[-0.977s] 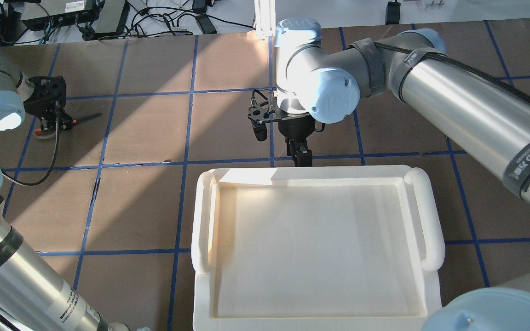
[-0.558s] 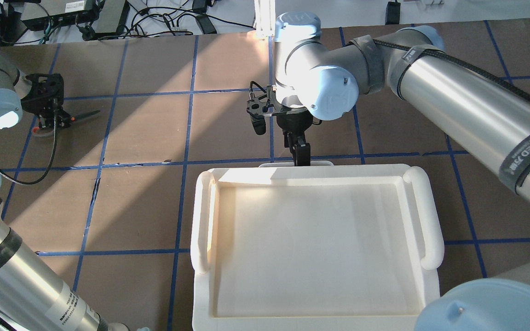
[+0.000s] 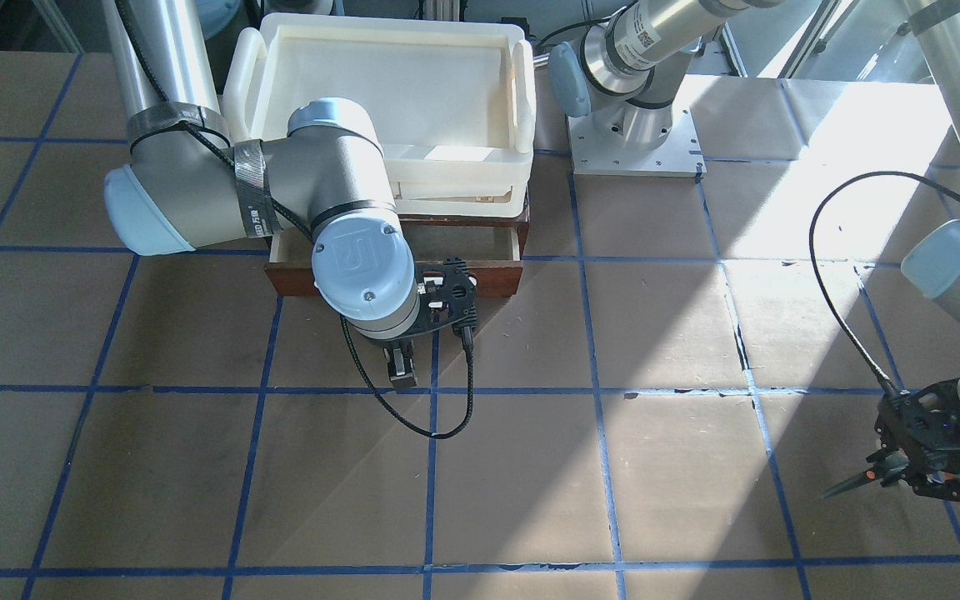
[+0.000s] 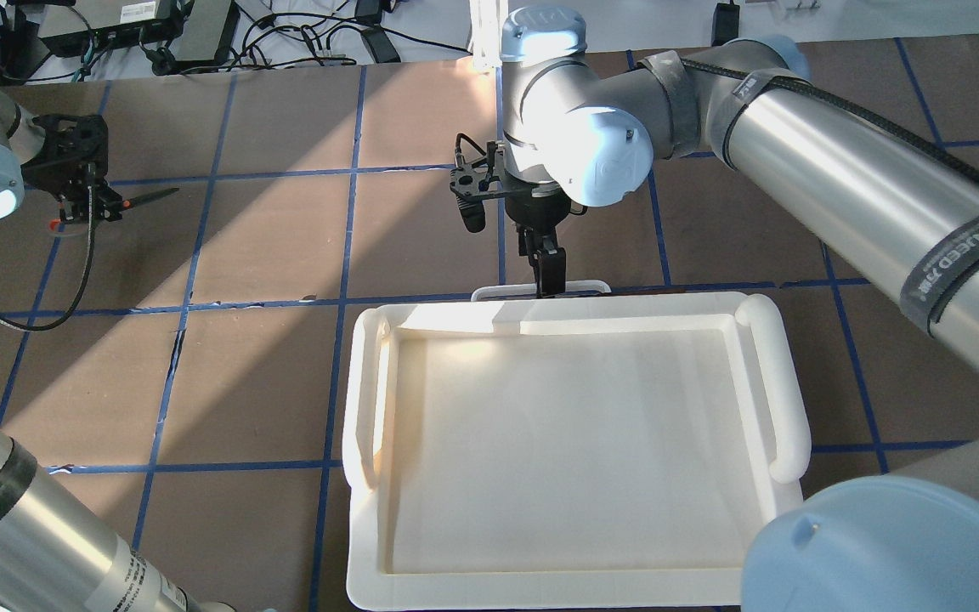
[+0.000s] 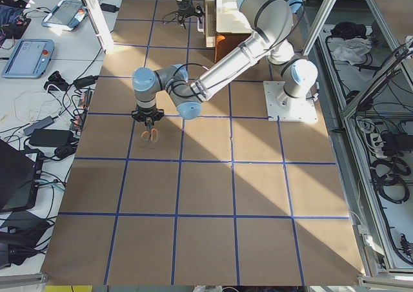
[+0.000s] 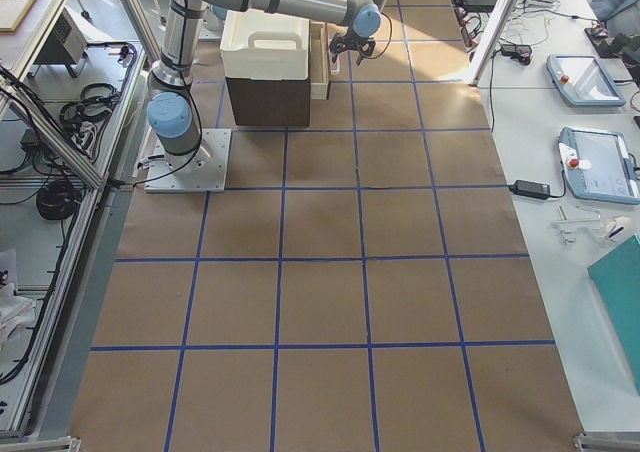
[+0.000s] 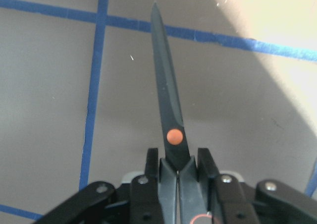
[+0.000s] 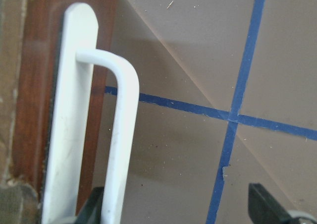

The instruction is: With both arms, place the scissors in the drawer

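My left gripper (image 4: 86,204) is shut on the scissors (image 4: 145,197) near their pivot and holds them above the table at the far left. It also shows in the front view (image 3: 922,475). The dark blades (image 7: 166,100) are closed and point to the right. The brown drawer (image 3: 501,279) stands partly pulled out under the tray, its pale inside showing. My right gripper (image 4: 547,272) points down at the drawer's white bar handle (image 4: 591,286). In the right wrist view the jaws are apart. One finger (image 8: 96,206) sits behind the bar (image 8: 124,135), next to the drawer front.
A cream-white tray (image 4: 366,408) sits on top of the drawer cabinet and hides most of the drawer from above. It also shows in the front view (image 3: 522,92). The brown table has blue tape lines. Cables and devices lie beyond its far edge.
My right gripper moved away from the robot and the white handle came out from under the tray. The tray shifted a little. My left gripper rose with the scissors.
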You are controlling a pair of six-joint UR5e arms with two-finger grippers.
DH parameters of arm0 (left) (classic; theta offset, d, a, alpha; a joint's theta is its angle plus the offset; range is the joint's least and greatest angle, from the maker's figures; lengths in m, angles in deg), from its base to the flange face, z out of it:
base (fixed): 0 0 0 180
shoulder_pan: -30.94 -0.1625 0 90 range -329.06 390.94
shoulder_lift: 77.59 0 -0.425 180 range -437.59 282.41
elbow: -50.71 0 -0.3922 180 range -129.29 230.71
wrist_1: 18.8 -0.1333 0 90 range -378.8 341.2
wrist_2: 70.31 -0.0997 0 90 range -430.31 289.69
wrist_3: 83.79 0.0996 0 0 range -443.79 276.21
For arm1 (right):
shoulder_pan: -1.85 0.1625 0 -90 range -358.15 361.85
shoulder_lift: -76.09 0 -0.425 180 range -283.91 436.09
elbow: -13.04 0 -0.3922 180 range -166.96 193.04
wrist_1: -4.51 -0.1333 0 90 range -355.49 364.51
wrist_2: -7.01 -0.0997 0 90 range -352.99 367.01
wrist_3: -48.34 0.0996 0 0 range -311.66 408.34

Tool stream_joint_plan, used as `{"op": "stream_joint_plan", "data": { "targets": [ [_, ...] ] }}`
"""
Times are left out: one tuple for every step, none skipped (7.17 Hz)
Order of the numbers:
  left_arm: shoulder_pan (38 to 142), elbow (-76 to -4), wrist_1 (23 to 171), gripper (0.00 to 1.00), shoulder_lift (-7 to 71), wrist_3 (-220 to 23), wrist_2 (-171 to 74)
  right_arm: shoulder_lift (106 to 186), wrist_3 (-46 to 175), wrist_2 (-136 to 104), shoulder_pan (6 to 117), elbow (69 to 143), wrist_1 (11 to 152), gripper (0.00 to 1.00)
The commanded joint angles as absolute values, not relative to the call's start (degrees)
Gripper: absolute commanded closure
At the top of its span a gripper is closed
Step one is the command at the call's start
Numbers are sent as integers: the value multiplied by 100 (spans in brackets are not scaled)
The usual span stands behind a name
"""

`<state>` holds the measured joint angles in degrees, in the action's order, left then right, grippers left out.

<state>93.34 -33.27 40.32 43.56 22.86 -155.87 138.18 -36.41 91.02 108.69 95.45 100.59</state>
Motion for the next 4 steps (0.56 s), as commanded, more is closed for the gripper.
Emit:
{"op": "stream_joint_plan", "data": {
  "targets": [
    [9570,-3332,4543,100,3739,1993,-15583,13788,-3691,9103,10837,9434,10075,2],
    [9780,-3332,4605,100,3511,1905,-15644,13779,-3700,9103,10829,9416,10075,2],
    [9904,-3340,4736,100,3404,1756,-15635,13770,-3761,9103,10776,9416,10154,2],
    [9914,-3358,4747,100,3403,1737,-15566,13753,-3831,9103,10723,9416,10285,2]
  ]
}}
